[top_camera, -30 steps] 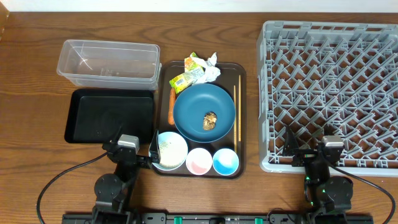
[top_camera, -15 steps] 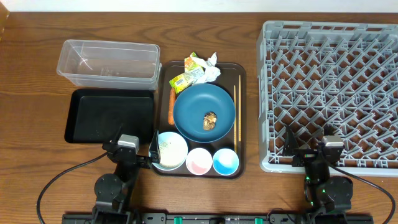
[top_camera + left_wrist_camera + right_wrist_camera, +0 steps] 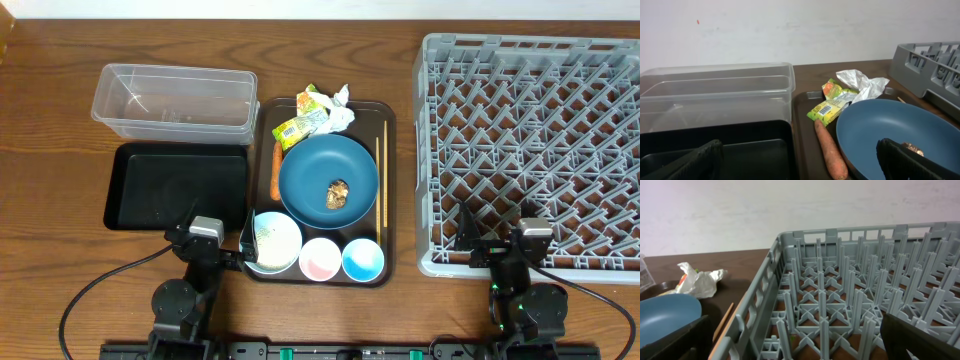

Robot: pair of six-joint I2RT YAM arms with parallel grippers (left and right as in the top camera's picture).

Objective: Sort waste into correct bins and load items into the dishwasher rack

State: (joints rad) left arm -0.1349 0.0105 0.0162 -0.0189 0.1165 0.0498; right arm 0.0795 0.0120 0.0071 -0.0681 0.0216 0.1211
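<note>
Nothing has moved in the last second, so no sorting has begun. One grey rack [image 3: 530, 140] sits on the right. One brown tray [image 3: 389, 200] is in the middle. One clear tub [image 3: 175, 100] and one black tray [image 3: 180, 185] lie on the left. The brown tray holds one blue dish [image 3: 310, 175], one white bowl [image 3: 275, 240], two cups [image 3: 320, 258], two chopsticks [image 3: 379, 180], one carrot [image 3: 275, 170], one wrapper [image 3: 303, 122], one tissue [image 3: 340, 110] and one food lump [image 3: 337, 194]. My left gripper [image 3: 208, 240] and right gripper [image 3: 530, 240] wait near, both spread wide and empty.

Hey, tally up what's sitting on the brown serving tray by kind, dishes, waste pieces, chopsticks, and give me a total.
Dishes: 4 (blue dish, white bowl, pink cup, blue cup)
Waste pieces: 4 (wrapper, tissue, carrot, food lump)
Chopstick pairs: 1 (chopsticks)
Total: 9
</note>
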